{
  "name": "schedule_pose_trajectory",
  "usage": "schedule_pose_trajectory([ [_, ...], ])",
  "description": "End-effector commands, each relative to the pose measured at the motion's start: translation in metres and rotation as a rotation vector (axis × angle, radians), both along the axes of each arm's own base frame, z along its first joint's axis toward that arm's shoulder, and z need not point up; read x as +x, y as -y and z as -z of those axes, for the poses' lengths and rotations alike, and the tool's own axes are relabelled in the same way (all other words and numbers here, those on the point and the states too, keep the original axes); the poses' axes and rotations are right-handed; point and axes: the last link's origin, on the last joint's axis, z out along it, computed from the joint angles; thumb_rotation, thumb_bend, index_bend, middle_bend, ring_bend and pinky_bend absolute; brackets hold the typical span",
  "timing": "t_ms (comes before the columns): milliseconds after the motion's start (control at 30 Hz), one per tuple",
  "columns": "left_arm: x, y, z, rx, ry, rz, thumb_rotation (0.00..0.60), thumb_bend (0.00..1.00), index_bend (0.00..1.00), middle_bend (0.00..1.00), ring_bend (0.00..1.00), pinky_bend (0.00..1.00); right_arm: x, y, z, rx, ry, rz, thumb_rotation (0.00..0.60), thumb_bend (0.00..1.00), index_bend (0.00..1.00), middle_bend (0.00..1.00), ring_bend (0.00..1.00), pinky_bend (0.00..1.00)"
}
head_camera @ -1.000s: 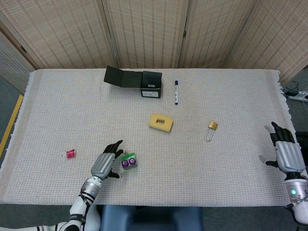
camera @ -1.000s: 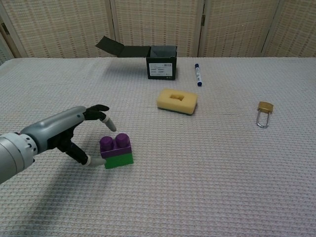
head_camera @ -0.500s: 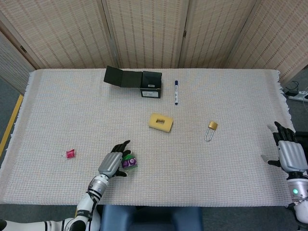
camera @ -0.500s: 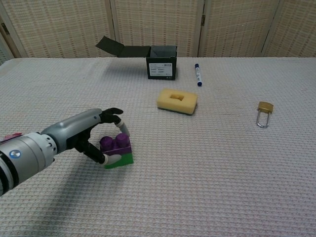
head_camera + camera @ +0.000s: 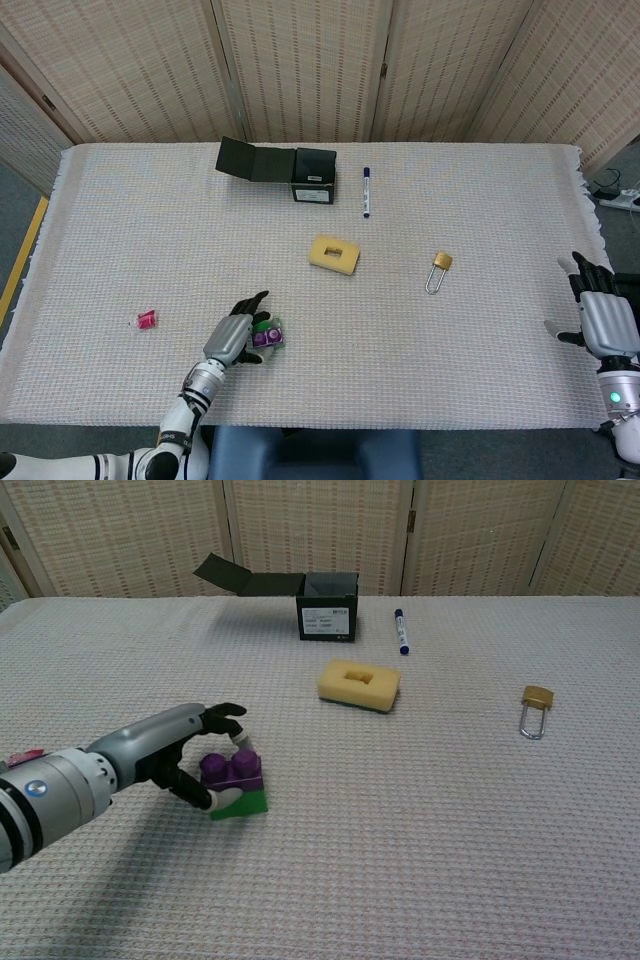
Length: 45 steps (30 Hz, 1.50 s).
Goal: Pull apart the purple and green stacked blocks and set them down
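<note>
While your left hand [image 5: 190, 755] reaches in from the near left of the table [image 5: 480, 190], its fingers [image 5: 225, 713] curl over the purple block [image 5: 232, 770] and its thumb presses the green block [image 5: 240, 802] beneath, so it grips the stack. The two blocks are joined, purple on top, sitting on the cloth at the front left. Your right hand [image 5: 603, 318] hovers at the far right edge with its fingers spread, holding nothing. Farther back you have a yellow sponge [image 5: 359, 684] near the middle, a padlock [image 5: 535, 709] to the right, a marker [image 5: 400, 630] just beside an open black box [image 5: 326, 605], and a small pink item [image 5: 147, 319] well to the left.
</note>
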Motion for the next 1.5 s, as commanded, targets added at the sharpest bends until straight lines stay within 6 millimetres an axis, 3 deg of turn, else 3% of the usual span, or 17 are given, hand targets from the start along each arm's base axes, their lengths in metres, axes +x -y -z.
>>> schedule_pose_trajectory([
  [33, -0.003, 0.001, -0.002, 0.003, -0.006, -0.001, 0.600, 0.48, 0.51, 0.04, 0.00, 0.00, 0.001, -0.001, 0.000, 0.000, -0.002, -0.004, 0.600, 0.27, 0.00, 0.00, 0.00, 0.00],
  [300, -0.013, 0.001, -0.006, 0.039, -0.020, 0.001, 0.600, 0.68, 0.71, 0.10, 0.00, 0.00, 0.004, -0.001, 0.005, 0.021, -0.004, -0.018, 0.600, 0.27, 0.00, 0.00, 0.00, 0.00],
  [433, -0.015, -0.001, -0.017, 0.083, 0.029, 0.010, 0.600, 0.85, 0.86, 0.19, 0.00, 0.00, 0.005, 0.003, 0.011, 0.044, 0.000, -0.022, 0.600, 0.27, 0.00, 0.00, 0.00, 0.00],
  [533, -0.014, 0.000, -0.024, 0.104, 0.089, -0.001, 0.600, 0.89, 0.88, 0.21, 0.00, 0.00, 0.010, 0.015, 0.019, 0.075, 0.033, -0.057, 0.600, 0.27, 0.00, 0.00, 0.00, 0.00],
  [700, -0.008, 0.000, -0.033, 0.119, 0.175, -0.018, 0.600, 0.91, 0.88, 0.21, 0.00, 0.00, 0.019, 0.044, 0.059, 0.244, 0.187, -0.131, 0.600, 0.27, 0.00, 0.00, 0.00, 0.00],
  [867, -0.003, -0.002, -0.037, 0.129, 0.187, -0.018, 0.600, 0.92, 0.88, 0.21, 0.00, 0.00, 0.052, 0.056, 0.092, 0.395, 0.508, -0.252, 0.600, 0.27, 0.00, 0.00, 0.00, 0.00],
  [1167, 0.017, -0.010, -0.050, 0.150, 0.206, 0.000, 0.600, 0.93, 0.88, 0.21, 0.00, 0.00, 0.109, 0.062, 0.104, 0.566, 0.820, -0.408, 0.600, 0.27, 0.00, 0.00, 0.00, 0.00],
  [1500, 0.041, -0.024, -0.067, 0.170, 0.202, 0.043, 0.600, 0.93, 0.88, 0.22, 0.00, 0.00, 0.145, 0.084, 0.129, 0.586, 0.971, -0.417, 0.600, 0.27, 0.00, 0.00, 0.00, 0.00],
])
